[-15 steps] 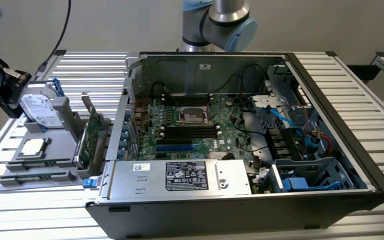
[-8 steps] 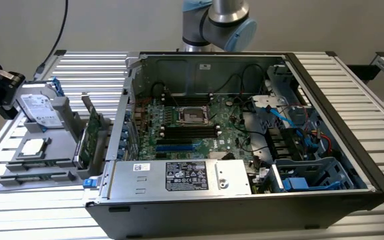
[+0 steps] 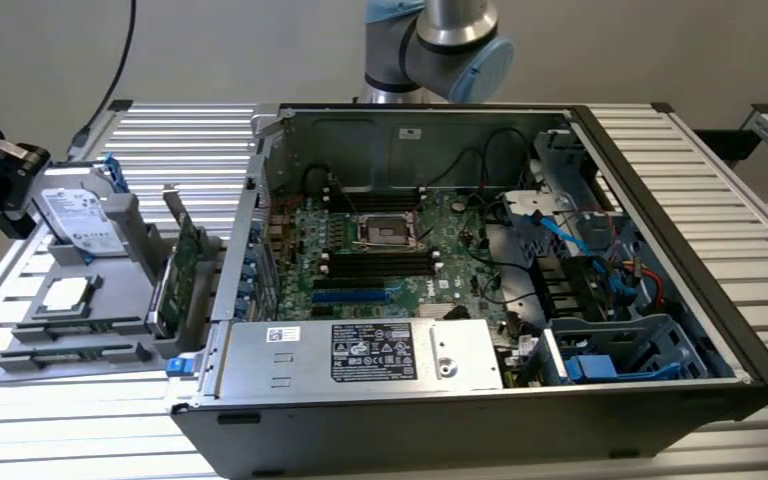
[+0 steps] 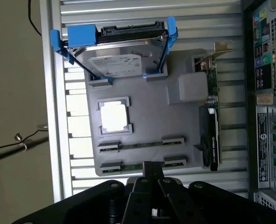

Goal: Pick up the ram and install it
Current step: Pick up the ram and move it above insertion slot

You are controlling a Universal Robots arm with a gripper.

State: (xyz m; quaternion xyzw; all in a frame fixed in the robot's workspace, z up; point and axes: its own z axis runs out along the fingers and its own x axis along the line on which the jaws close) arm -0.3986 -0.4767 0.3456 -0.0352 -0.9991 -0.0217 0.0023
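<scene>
The gripper (image 4: pixel 153 170) hung high over the grey tray (image 4: pixel 145 100), its fingers drawn together to a narrow tip and holding nothing. In the wrist view that tip fell across the middle of one stick of the ram (image 4: pixel 140 145). The ram lay as two thin sticks, side by side and parallel, each resting in a pair of small grey clips at the tray's edge. Beside them on the tray sat a square silver processor (image 4: pixel 113 116) in its own frame. Past that lay a hard drive (image 4: pixel 121 63) in a blue caddy, propped at a tilt. A green expansion card (image 4: pixel 211 135) stood on edge along the tray's side nearest the computer.

The tray rested on a slatted metal table (image 3: pixel 704 170), on the exterior view's left. Just beside it lay the open computer case (image 3: pixel 464 440). Inside was the motherboard (image 3: pixel 351 235), with a row of long black memory slots (image 3: pixel 377 263) below the processor socket. The arm (image 3: pixel 440 40) rose behind the case.
</scene>
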